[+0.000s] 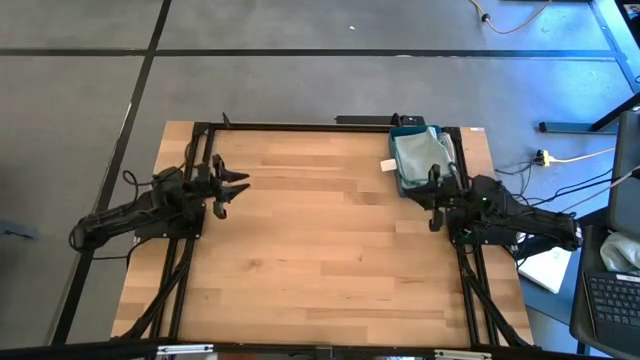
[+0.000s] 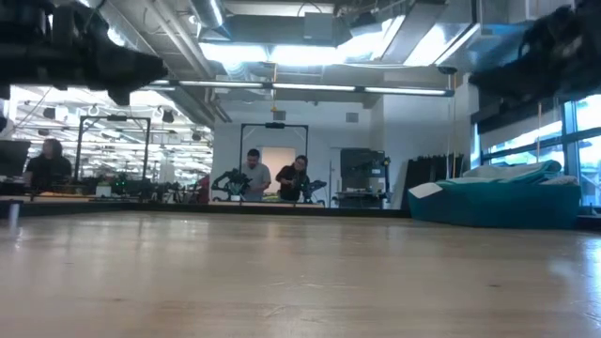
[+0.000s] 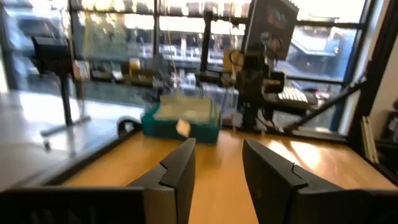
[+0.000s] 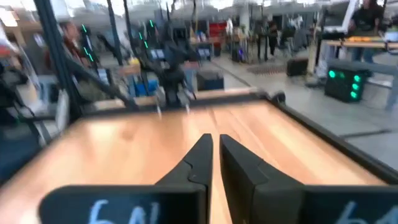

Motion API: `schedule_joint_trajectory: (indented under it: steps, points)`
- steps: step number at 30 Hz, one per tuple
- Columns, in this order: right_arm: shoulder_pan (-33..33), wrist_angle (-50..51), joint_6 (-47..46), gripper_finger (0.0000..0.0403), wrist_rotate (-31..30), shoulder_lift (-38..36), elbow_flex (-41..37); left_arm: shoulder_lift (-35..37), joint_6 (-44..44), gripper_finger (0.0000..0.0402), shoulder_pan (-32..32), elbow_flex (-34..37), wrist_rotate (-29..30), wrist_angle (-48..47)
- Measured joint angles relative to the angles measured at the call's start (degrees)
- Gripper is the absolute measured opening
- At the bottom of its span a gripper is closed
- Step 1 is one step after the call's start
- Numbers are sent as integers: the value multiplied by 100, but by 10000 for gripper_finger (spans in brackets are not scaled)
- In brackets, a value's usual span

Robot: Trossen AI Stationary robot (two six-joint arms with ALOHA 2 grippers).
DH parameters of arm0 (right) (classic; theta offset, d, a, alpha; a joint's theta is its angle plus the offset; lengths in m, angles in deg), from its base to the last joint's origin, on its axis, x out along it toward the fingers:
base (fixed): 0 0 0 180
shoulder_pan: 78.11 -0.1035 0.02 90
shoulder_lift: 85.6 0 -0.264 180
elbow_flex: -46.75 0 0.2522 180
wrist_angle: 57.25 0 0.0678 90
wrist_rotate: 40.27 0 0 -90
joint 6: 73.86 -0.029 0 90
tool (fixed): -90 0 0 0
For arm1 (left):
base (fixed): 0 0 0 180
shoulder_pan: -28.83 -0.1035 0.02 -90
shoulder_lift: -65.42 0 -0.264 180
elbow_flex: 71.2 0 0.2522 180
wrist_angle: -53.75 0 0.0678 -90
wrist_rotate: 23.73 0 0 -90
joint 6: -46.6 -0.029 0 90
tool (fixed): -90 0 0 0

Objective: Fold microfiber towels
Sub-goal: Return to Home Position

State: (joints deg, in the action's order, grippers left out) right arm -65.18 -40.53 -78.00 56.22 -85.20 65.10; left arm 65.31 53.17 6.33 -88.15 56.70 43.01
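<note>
On the body of the right claw [image 4: 214,142], closest to its own wrist camera, stand white characters [image 4: 104,213]. They are cut off at the edge: the first looks like a 6 and the rest cannot be read. This claw's two dark fingers [image 4: 198,158] are drawn together to a thin slit and hold nothing.

From above, the right arm [image 1: 520,215] is held raised along the right side of the wooden surface [image 1: 320,250]. Its claw points inward across the boards, just on the near side of the tray. The left arm [image 1: 135,215] mirrors it on the left side, stretched out flat with its claw facing the middle. The left claw [image 3: 217,150] is held moderately wide with a clear gap between its fingers [image 3: 180,165], and it is empty. Each wrist camera sees the other arm straight across the boards.

Farther back, in the far right corner of the surface, sits the blue tray [image 2: 488,208]. The towels [image 1: 416,152] lie folded inside it in pale green and light grey layers, heaped a little above the rim. A small white tag [image 1: 387,166] sticks out over the tray's left edge. No writing on it can be made out.

Beyond the surface, in the room, two people [image 2: 252,175] stand side by side at another rig. A third person [image 2: 49,161] is off to the left.
</note>
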Motion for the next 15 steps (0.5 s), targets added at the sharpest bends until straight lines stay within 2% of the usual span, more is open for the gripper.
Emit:
schedule_joint_trajectory:
  steps: [3, 7, 10, 15]
  points:
    - [0, -313, 13, 28, -109, -7, -359, -2, 110, 124, 224, 281, 188, 148]
    - [0, -502, 49, 22, 6, 42, -412, -35, -1, 124, 668, 274, 933, -49]
    - [0, -495, 142, 18, 69, 67, -414, 0, -239, 124, 1042, 267, 1040, 225]
    - [0, -492, 11, 15, 70, 108, -414, -38, -900, 124, 1545, 272, 1576, -143]
